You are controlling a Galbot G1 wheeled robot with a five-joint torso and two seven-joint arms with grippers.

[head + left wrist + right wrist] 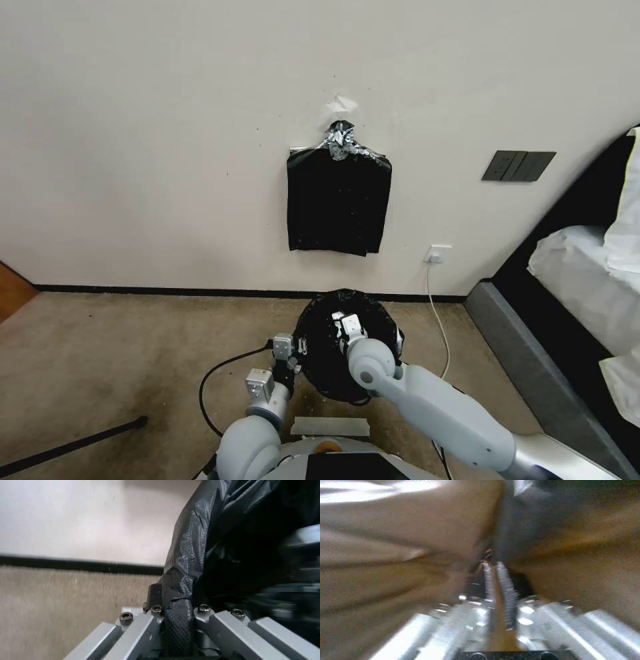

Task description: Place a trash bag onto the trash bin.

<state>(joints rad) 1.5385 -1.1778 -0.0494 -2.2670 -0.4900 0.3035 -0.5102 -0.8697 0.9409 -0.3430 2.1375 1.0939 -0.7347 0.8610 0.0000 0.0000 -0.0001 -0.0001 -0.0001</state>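
Head view: the left hand [298, 348] pinches the bag [333, 373] at the rim; the right hand [341, 325] reaches inside, pinched together.

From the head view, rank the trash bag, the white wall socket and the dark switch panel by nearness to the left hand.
1. The trash bag, touching the left hand on its right.
2. The white wall socket, low on the wall.
3. The dark switch panel, higher, rightward.

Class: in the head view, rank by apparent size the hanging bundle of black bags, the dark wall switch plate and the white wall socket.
1. Flat black plastic bag bundle
2. Dark grey rectangular switch plate
3. Small white wall socket
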